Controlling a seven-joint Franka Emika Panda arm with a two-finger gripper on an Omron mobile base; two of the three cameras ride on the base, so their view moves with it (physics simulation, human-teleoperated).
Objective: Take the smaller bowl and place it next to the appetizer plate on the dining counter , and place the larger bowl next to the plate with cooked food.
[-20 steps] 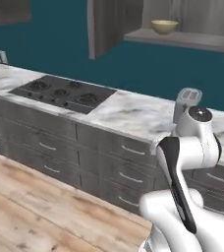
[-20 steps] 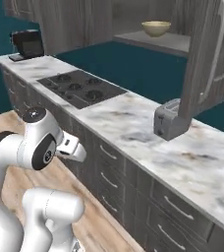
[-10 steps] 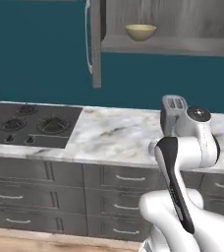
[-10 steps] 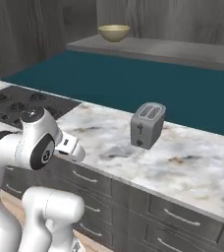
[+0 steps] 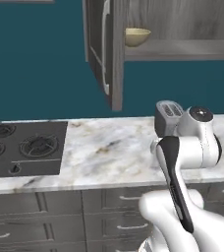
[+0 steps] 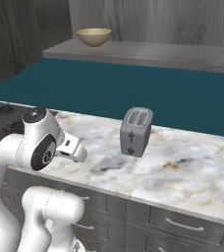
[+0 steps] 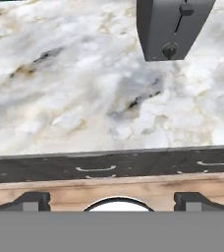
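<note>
end effector (image 7: 112, 201): spread, empty | smaller bowl (image 6: 94, 37): cabinet shelf (image 6: 153, 51), 11 o'clock of toaster (image 6: 136, 131) | counter (image 6: 182, 167): marbled

small bowl: a small round tan-yellow bowl (image 5: 136, 36) (image 6: 94, 37) with a glossy olive-gold inside and a plain rim
pose: upright, mouth up
place: on the grey wooden shelf (image 5: 182, 49) (image 6: 148, 51) of the open wall cabinet, at the shelf's left end
clock position: about 12 o'clock in the left base view, 11 o'clock in the right
</note>
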